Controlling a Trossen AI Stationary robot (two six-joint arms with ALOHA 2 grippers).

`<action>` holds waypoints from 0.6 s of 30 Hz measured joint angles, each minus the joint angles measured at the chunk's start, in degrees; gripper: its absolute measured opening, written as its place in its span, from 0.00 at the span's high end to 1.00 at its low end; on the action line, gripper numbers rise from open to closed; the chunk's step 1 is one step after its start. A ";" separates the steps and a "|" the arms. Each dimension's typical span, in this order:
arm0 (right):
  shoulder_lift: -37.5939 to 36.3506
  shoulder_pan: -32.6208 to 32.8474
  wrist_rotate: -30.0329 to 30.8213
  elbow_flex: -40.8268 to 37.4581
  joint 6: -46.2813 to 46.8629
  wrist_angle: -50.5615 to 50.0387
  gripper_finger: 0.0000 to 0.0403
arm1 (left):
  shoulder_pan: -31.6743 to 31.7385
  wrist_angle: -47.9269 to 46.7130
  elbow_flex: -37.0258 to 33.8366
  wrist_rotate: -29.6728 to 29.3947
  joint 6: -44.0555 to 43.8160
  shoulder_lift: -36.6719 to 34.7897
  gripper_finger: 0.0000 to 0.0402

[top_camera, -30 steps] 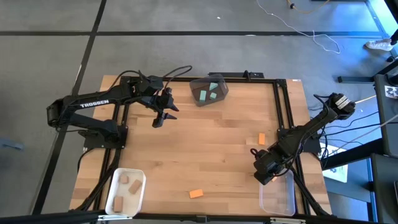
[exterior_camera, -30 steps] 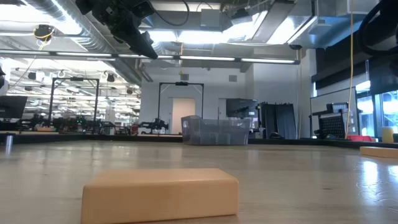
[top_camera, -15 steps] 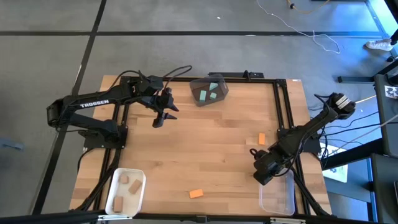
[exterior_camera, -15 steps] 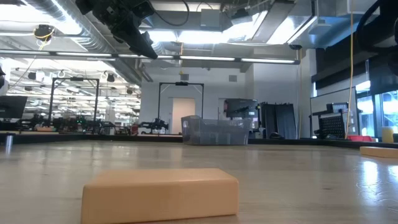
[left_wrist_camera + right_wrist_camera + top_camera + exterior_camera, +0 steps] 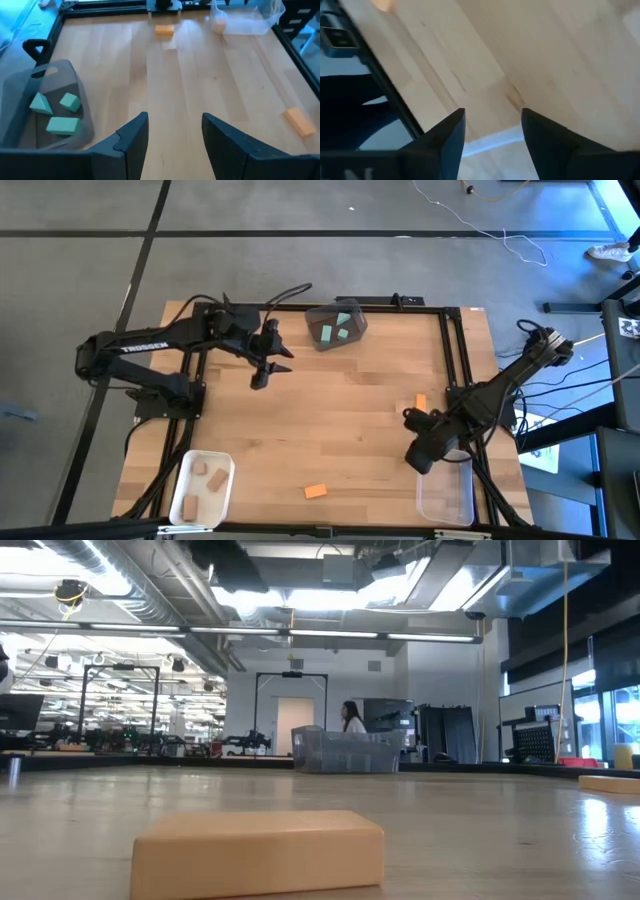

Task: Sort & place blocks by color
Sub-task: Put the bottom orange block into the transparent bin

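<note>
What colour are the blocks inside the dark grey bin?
Teal-green blocks, three of them, clearest in the left wrist view.

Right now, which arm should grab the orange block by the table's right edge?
Probably the right. The right gripper hangs open just short of that orange block, beside the clear bin. The left gripper sits far across the table near the grey bin.

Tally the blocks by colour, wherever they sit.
Teal blocks: 3, in the dark grey bin
Orange blocks: 3, two on the table, one seemingly in the clear bin
Tan blocks: 3, in the white bin
Total: 9
</note>
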 joint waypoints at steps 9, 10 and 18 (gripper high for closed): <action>0.02 0.00 11.69 7.31 -15.25 0.01 0.52 | -10.76 -1.46 0.92 -8.79 -10.72 0.16 0.57; 0.02 0.00 13.21 8.16 -16.69 0.00 0.52 | -12.29 -1.47 0.94 -9.39 -11.69 0.47 0.57; 0.01 -0.02 18.76 11.77 -19.94 1.54 0.52 | -24.74 -2.40 0.97 -16.84 -17.98 0.66 0.58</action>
